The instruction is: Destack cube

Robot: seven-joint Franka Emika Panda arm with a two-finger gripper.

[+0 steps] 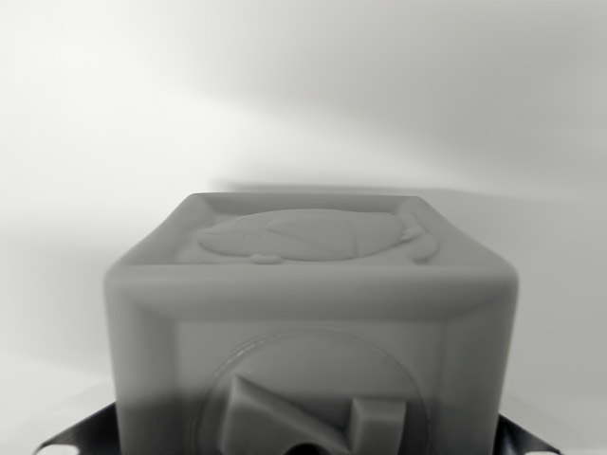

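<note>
Cube (313,322) fills view (jaws' gap indiscernible).

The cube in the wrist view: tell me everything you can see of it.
The pale grey moulded cube fills the lower middle of the greyscale frame, upright, rounded at edges and corners. Its top face carries a raised relief in a bordered panel; its near face shows a circular recess with blocky raised shapes. What it rests on is cropped; dark shapes flank its base.

The cube (308,322) is cut off by the bottom edge of the wrist view, so its base and whatever it rests on are hidden. The raised figure on its near face is cropped and soft with blur. Of the pincer only dark corners show, its opening not discernible.
</note>
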